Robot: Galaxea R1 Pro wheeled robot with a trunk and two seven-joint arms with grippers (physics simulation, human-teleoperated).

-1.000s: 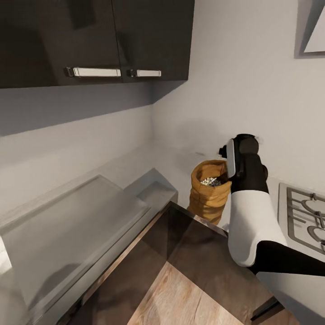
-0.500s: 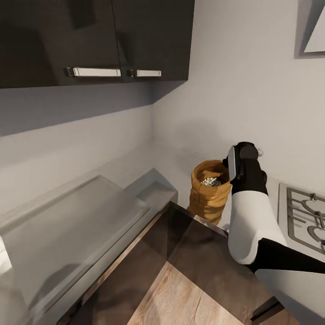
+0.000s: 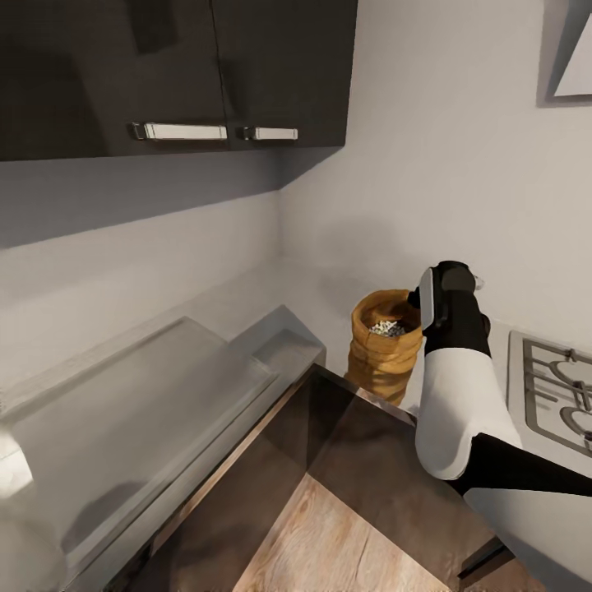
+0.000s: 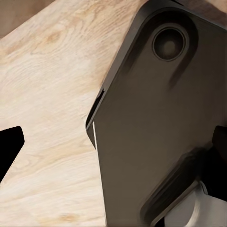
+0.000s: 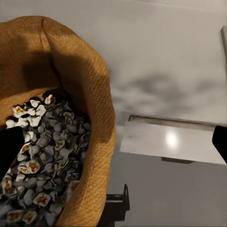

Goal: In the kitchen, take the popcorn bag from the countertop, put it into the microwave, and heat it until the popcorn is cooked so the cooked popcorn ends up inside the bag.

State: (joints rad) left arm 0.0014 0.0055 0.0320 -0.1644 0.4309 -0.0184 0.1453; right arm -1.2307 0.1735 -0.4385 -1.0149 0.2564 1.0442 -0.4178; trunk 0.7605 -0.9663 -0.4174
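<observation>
Here my right gripper hangs spread over the popcorn bag's rolled rim, one finger inside above the popcorn, the other finger outside. The bag stands upright on the countertop in the corner, beside the hob. I'd judge it best to lower a little, pinch the rim wall squarely, then lift straight so nothing spills.
</observation>
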